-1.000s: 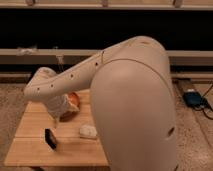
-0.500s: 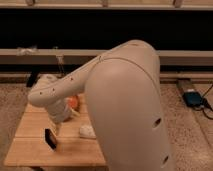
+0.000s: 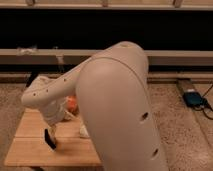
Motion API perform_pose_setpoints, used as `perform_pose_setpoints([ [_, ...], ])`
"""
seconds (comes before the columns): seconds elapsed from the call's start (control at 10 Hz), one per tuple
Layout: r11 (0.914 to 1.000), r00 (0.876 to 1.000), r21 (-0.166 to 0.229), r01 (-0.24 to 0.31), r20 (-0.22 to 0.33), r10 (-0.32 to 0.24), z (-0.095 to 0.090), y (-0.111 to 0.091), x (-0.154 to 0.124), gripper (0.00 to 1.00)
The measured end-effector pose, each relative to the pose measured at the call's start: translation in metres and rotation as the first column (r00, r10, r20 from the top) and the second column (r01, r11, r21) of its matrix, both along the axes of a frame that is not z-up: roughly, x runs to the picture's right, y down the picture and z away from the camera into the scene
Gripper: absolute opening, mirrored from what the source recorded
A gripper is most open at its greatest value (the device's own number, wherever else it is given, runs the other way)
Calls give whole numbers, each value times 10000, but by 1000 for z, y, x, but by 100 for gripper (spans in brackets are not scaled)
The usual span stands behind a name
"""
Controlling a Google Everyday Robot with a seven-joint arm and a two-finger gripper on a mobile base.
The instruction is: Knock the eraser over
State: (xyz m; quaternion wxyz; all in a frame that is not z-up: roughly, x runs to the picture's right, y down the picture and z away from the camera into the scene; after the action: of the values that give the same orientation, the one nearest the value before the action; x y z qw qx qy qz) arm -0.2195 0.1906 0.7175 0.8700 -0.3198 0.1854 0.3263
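The eraser [image 3: 50,139] is a small dark block near the left front of the wooden table [image 3: 30,152]. It looks slightly tilted. My gripper [image 3: 52,129] comes down from the white wrist just above the eraser and is visible. I cannot tell whether it touches the eraser. The large white arm [image 3: 115,100] fills the middle of the view.
An orange bowl-like object [image 3: 72,104] sits behind the wrist, partly hidden. A pale whitish pad [image 3: 84,132] lies on the table to the right of the eraser. A blue device [image 3: 193,98] with a cable lies on the speckled floor at the right. A dark wall runs behind.
The arm has swung lower and to the left, now covering more of the table. The wrist has come down closer to the eraser. The eraser stays in about the same spot.
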Motion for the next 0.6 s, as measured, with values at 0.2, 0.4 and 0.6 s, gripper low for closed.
perform_pose_setpoints([
  [0.2,9999,9997,-95,51,237,-48,1,0,-12,80],
  [0.4,9998,9986,-175,-4,532,13,2,-2,-26,80],
  [0.6,9996,9964,-257,-94,839,115,1,-2,-38,80],
])
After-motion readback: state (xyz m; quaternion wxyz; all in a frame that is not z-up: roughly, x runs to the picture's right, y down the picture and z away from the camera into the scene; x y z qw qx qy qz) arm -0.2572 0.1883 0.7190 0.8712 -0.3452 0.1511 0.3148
